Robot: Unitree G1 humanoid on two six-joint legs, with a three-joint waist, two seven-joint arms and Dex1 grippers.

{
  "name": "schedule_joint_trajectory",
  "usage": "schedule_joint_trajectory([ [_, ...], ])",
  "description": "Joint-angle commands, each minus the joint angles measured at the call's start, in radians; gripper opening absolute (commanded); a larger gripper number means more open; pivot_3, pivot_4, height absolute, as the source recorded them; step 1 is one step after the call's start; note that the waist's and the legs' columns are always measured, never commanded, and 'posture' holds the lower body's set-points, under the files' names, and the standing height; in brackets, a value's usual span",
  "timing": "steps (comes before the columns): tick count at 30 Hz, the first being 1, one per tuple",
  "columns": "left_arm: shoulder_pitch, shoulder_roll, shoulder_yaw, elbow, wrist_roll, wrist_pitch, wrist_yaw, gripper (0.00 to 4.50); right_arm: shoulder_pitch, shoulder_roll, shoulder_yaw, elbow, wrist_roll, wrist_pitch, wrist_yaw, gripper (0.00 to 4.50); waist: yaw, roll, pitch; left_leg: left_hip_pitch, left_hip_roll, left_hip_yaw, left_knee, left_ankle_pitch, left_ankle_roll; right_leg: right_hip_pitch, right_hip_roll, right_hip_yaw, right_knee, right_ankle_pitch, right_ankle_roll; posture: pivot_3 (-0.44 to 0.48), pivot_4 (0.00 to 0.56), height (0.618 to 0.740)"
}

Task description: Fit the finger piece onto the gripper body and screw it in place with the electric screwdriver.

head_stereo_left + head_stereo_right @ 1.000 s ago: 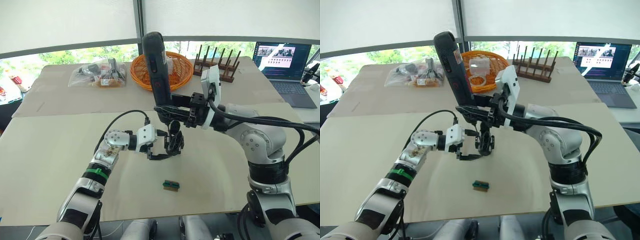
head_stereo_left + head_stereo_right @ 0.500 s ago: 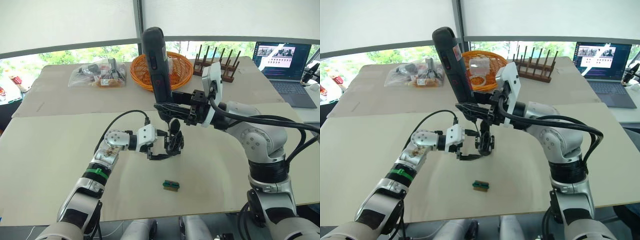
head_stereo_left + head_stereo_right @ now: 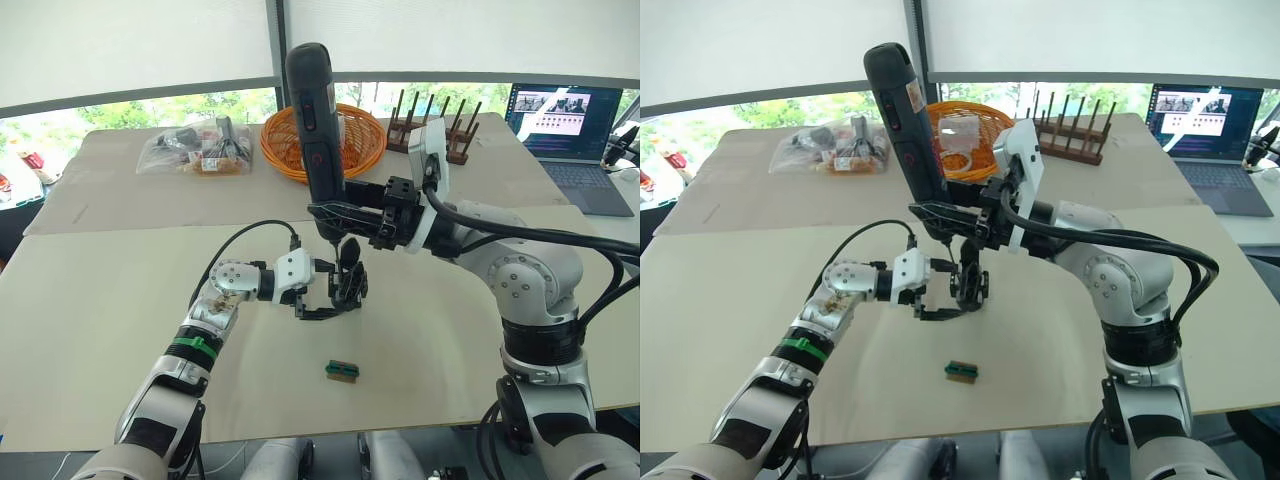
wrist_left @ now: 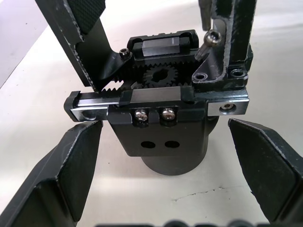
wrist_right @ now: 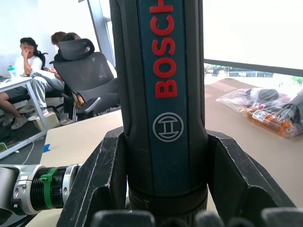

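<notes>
The gripper body (image 4: 161, 137) stands on its round base mid-table, also seen from the head (image 3: 347, 285). My left gripper (image 3: 335, 292) is open, one finger (image 4: 66, 165) on each side of the base with a small gap. A black finger piece (image 4: 232, 42) stands upright on the body's toothed slide, and a second upright finger (image 4: 71, 28) stands opposite. My right gripper (image 3: 350, 215) is shut on the electric screwdriver (image 3: 315, 130), held nearly upright above the body. Its thin metal bit (image 4: 203, 14) points down at a screw (image 4: 214, 38) on the finger piece.
A small green-and-brown block (image 3: 342, 370) lies on the table in front of the body. At the back are an orange basket (image 3: 365, 140), a plastic bag of parts (image 3: 195, 150), a wooden rack (image 3: 440, 125) and a laptop (image 3: 565, 125). People sit in the background (image 5: 33, 71).
The right arm has turned a little, bringing the screwdriver more upright over the gripper body. The left arm and the gripper body have stayed put.
</notes>
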Motion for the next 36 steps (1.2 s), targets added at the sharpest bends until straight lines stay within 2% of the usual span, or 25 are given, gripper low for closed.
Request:
schedule_joint_trajectory([
  [1,-0.021,-0.005,0.004,-0.017,-0.005,-0.020,0.004,4.50,-0.021,0.002,-0.042,-0.045,0.034,-0.009,-0.008,1.97,0.000,0.000,0.000,0.000,0.000,0.000,0.000,0.000,0.000,0.000,0.000,0.000,0.000,0.000,0.000,0.000,0.150,0.740],
  [36,-0.018,0.001,0.005,-0.026,-0.006,-0.017,0.000,4.50,-0.009,0.013,-0.032,-0.029,0.029,-0.020,-0.027,1.97,0.000,0.000,0.000,0.000,0.000,0.000,0.000,0.000,0.000,0.000,0.000,0.000,0.000,0.000,0.000,0.000,0.150,0.740],
])
